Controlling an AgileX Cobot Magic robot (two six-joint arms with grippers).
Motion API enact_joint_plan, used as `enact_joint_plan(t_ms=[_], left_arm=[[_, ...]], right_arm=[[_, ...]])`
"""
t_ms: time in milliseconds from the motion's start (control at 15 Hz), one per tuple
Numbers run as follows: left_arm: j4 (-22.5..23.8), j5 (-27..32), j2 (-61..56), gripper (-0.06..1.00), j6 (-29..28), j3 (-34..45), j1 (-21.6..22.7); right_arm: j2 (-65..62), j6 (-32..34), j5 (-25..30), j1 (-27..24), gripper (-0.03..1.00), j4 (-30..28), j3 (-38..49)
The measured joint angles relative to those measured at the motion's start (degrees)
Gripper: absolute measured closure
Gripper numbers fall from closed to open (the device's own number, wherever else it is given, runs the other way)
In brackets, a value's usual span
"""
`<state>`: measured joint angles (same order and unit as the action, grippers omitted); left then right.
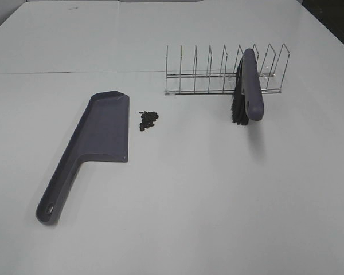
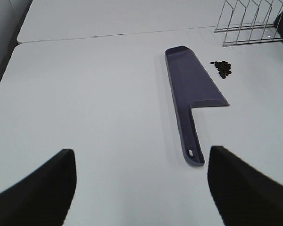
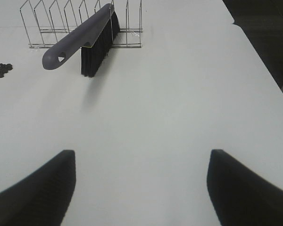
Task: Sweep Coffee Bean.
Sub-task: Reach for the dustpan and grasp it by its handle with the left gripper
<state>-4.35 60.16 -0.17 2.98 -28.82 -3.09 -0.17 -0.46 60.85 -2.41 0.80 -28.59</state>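
- The coffee bean cluster, small dark oval beans in a tight heap, lay on the white table, just beside the pan end of the flat purple-grey plastic dustpan and not touching it.
- A chrome wire rack stood behind the beans. A purple-grey brush with black bristles leaned in its right end, with the handle pointing toward the near side.
- Nothing stood between the beans and the brush.
- The left gripper hung over bare table near the dustpan handle, its jaws wide apart and empty.
- The right gripper was likewise spread and empty, with clear surface ahead of it and the table's right edge nearby.
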Motion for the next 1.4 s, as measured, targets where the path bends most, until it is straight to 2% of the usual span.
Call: enact_joint_plan(t_ms=[1400], left_arm=[[0.0,0.0,0.0,0.22,0.0,0.0,0.0]], right_arm=[[0.0,0.0,0.0,0.0,0.29,0.0,0.0]])
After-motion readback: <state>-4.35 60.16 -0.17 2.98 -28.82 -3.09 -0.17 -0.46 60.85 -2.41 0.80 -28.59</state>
